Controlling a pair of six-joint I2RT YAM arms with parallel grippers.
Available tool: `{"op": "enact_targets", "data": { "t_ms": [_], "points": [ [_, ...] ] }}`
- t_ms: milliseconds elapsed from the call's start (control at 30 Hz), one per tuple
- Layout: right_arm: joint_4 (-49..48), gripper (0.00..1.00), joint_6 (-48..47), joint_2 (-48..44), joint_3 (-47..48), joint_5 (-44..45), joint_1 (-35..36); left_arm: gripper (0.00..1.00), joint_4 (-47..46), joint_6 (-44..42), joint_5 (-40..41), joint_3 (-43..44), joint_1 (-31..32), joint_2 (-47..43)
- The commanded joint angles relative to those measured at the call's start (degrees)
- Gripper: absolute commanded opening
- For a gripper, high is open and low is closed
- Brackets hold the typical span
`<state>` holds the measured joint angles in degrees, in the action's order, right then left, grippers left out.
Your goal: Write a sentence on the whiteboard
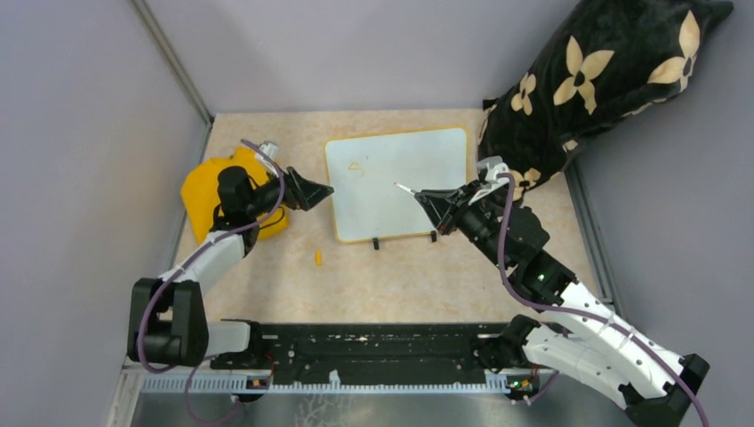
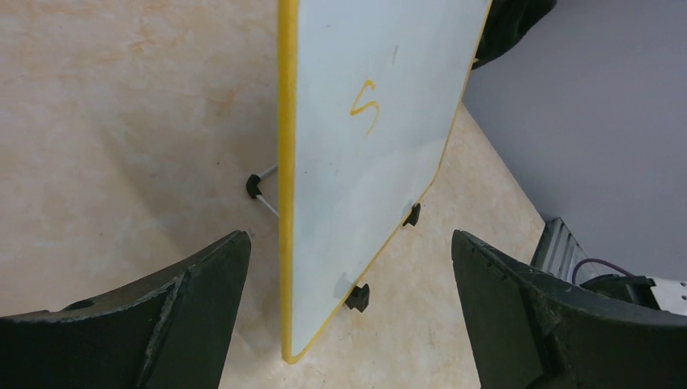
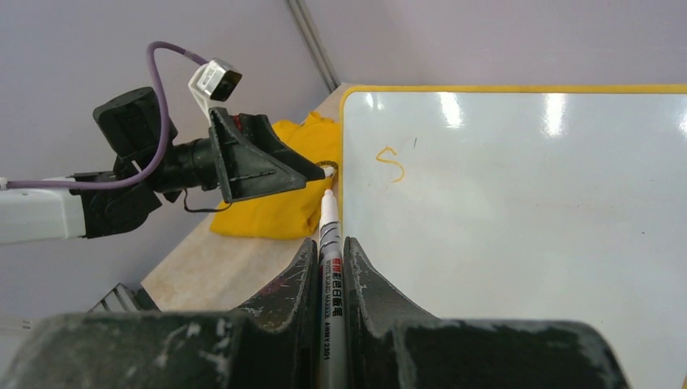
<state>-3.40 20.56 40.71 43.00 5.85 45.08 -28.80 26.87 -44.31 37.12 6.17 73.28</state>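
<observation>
The whiteboard (image 1: 396, 182) stands propped on the table, white with a thin yellow frame. Of the sentence, only one orange letter "S" (image 1: 356, 166) shows, near the board's upper left. My right gripper (image 1: 429, 199) is shut on a white marker (image 1: 405, 189), whose tip points left over the middle of the board. In the right wrist view the marker (image 3: 326, 215) sticks out between the closed fingers (image 3: 328, 243) toward the whiteboard (image 3: 518, 219) and the "S" (image 3: 390, 163). My left gripper (image 1: 320, 189) is open at the board's left edge. That edge (image 2: 286, 203) stands between its wide jaws (image 2: 348, 235), untouched.
A yellow cloth (image 1: 209, 191) lies under the left arm. A black cushion with cream flowers (image 1: 596, 80) leans at the back right. A small orange cap (image 1: 318, 258) lies on the table in front of the board. Two black feet (image 1: 376, 243) hold the board up.
</observation>
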Motion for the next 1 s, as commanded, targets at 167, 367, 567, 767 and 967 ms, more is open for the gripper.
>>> {"op": "enact_targets", "data": {
  "t_ms": [167,367,567,767,967],
  "points": [
    [-3.44,0.00,-2.46,-1.18,-0.89,-0.61,-0.33,0.99,-3.22,-7.83,3.34,0.36,-1.61,-0.42],
    [-3.61,0.00,-2.43,-0.50,-0.78,-1.41,-0.30,0.99,-28.65,6.51,-11.48,-6.13,-5.77,7.97],
    [-3.00,0.00,-2.63,-1.22,-1.05,-0.95,-0.28,0.99,-26.93,10.34,-17.94,-1.17,-5.82,17.52],
    [-3.47,0.00,-2.48,-1.14,-1.43,-0.74,-0.30,0.99,-22.63,8.38,-12.60,-1.34,-4.74,17.16],
    [-4.24,0.00,-1.57,0.28,-1.42,-1.63,-0.29,0.99,-15.82,1.30,-14.00,1.15,0.30,21.99]
  ]
}}
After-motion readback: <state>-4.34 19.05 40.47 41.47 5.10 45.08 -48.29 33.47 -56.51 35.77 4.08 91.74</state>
